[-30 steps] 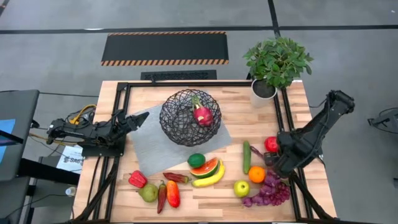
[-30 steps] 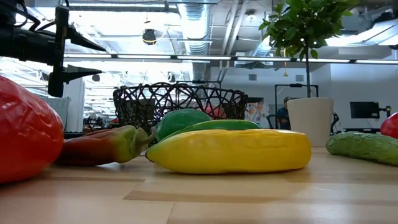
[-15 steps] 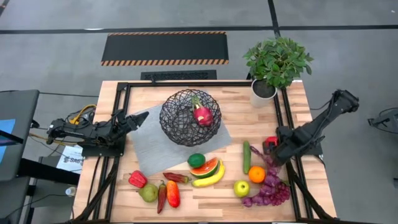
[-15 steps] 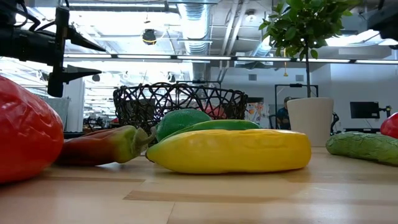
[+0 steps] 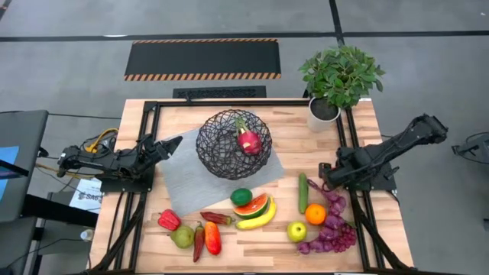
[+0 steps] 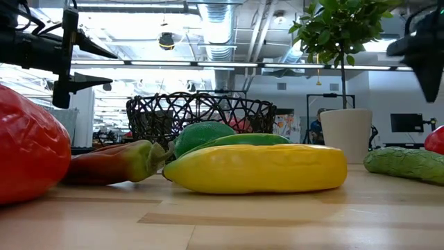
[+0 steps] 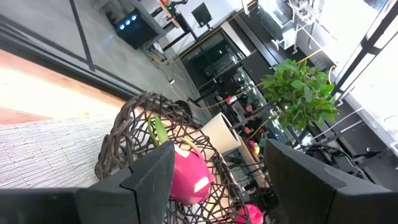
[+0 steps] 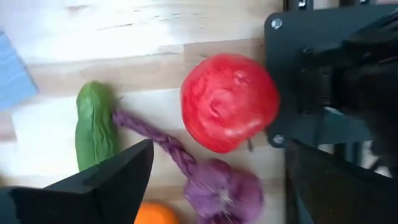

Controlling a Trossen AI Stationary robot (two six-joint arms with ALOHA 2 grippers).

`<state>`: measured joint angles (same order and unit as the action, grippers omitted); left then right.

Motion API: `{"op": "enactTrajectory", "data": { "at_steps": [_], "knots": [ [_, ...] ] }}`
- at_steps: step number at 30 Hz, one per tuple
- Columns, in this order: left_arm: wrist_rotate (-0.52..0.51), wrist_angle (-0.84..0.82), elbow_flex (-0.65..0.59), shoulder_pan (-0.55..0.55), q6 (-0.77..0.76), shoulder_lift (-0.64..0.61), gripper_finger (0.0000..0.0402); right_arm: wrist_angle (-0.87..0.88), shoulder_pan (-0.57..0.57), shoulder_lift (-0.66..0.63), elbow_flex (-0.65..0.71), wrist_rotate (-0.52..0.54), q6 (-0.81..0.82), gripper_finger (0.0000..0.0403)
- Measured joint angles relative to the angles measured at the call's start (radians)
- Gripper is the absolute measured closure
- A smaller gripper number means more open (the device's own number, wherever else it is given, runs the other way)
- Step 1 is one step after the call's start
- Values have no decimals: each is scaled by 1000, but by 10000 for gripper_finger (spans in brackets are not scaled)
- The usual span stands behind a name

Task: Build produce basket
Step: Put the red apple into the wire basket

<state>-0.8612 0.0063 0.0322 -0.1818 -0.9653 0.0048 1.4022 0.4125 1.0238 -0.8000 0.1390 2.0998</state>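
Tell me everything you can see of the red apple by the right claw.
The red apple is round and glossy, bright red with paler mottling. It sits on the wooden table near the right edge, beside the black frame rail. The twisted stem of the purple onions runs close by it; contact is unclear. The cucumber lies apart. The right claw hangs open above it, not gripping.

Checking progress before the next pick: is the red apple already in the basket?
No. The right wrist view shows the red apple lying on the wooden table beside the onions, not in the basket.
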Motion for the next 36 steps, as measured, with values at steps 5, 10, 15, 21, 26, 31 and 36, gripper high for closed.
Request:
{"op": "enactTrajectory", "data": {
  "at_steps": [5,10,15,21,26,31,36],
  "knots": [
    [-8,-1,0,0,4,0,165,-54,-42,24,69,1,95,4],
    [-18,-1,0,0,29,0,165,-40,-89,43,64,39,140,13],
    [-18,-1,0,0,30,0,165,-53,-129,65,64,21,132,16],
    [-11,-1,0,0,26,0,165,-56,-182,135,62,18,143,18],
    [-8,0,0,0,20,0,165,-65,-200,190,62,-14,134,18],
    [-8,0,0,0,21,0,165,-160,-208,233,62,-36,123,18],
    [-7,0,0,0,24,0,165,-238,-218,294,58,-43,98,18]
  ]
}}
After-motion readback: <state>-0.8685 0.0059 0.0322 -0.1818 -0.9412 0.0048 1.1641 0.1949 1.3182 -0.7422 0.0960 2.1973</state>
